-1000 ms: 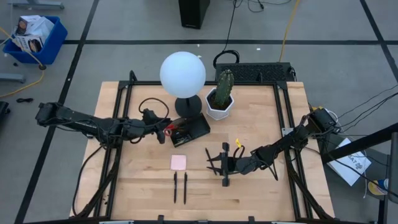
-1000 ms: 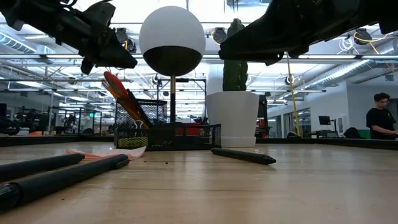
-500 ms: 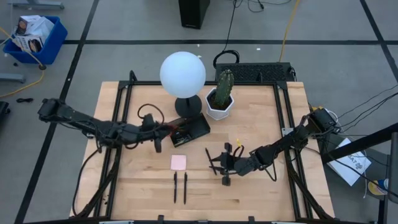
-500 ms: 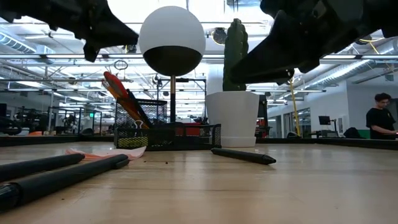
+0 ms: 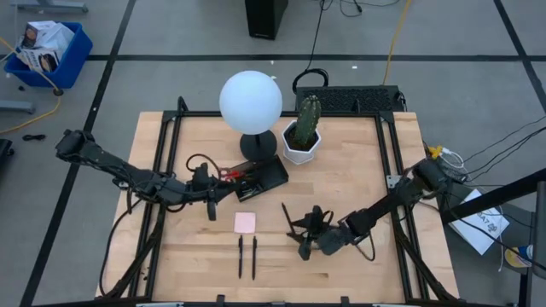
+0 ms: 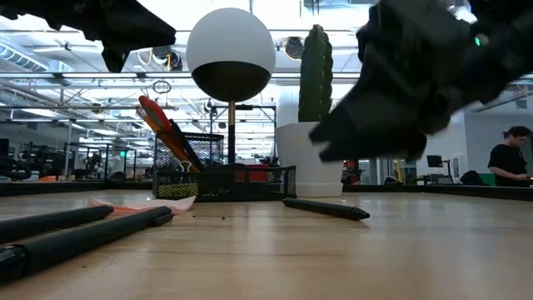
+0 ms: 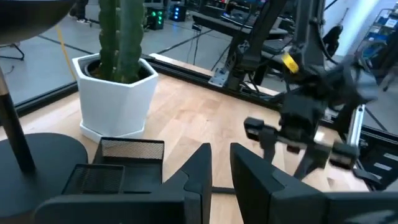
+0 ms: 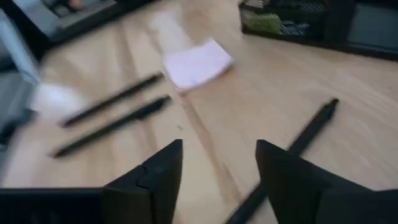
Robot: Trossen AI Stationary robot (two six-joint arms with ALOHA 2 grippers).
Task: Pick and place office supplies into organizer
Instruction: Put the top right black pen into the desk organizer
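With its fingers spread and empty, the right gripper (image 5: 305,239) hovers above a slim black pen (image 8: 292,149) lying lengthwise between them near the wooden desk's middle, while the clenched left gripper (image 5: 213,205) waits beside the black mesh organizer (image 5: 260,177).

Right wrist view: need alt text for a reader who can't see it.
The right pincer hangs open over the wooden table, its two dark fingers framing a black pen lying on the wood. Beyond lie a pink sticky-note pad and two more black pens, with the black mesh organizer behind.
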